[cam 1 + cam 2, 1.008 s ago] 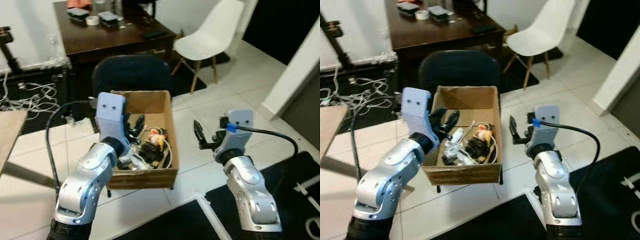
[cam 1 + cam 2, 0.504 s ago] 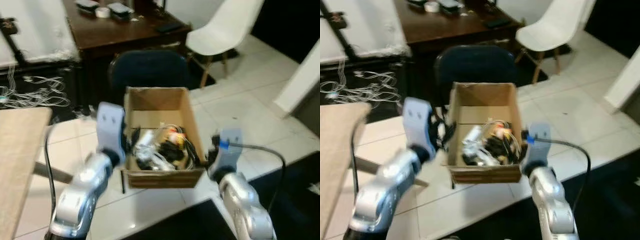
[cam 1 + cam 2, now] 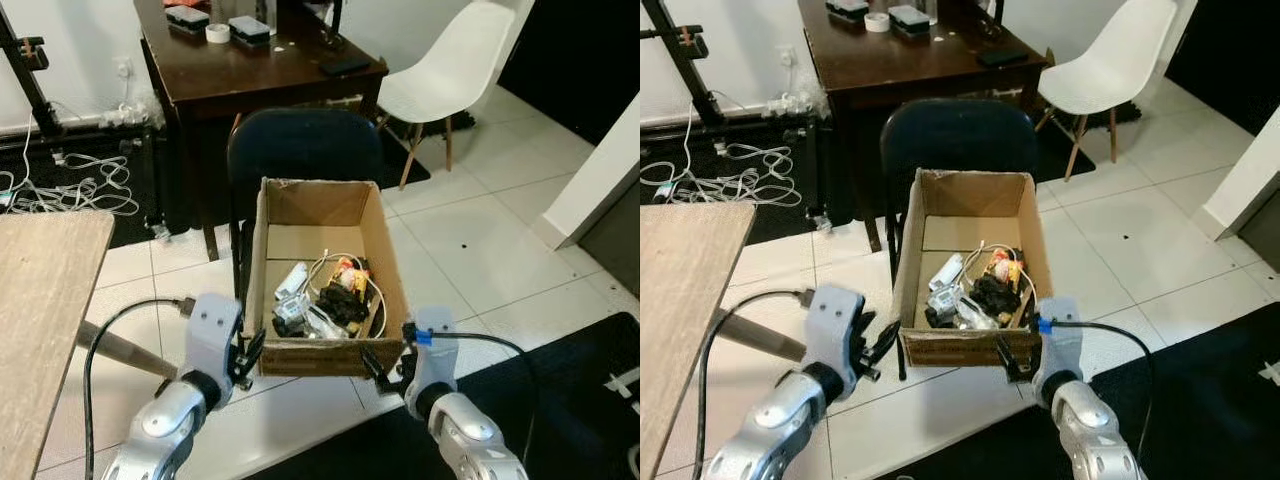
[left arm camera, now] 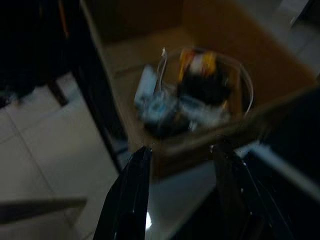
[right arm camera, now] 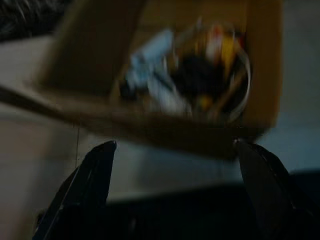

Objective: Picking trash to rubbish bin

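Cardboard box serving as bin, sitting on dark chair, trash piled inside. Left gripper and right gripper are hovering at the box's near corners, fingers spread, holding nothing. Likely between drops; next calls for locating loose trash.

Home office/living rm: white tile floor, dark wood bench, white chair, dark chair, loose cables.

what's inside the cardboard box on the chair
The cardboard box holds a heap of trash at its near end: white cable, dark scraps, an orange wrapper. The far end shows bare bottom. Whatever lies beneath the heap is covered.
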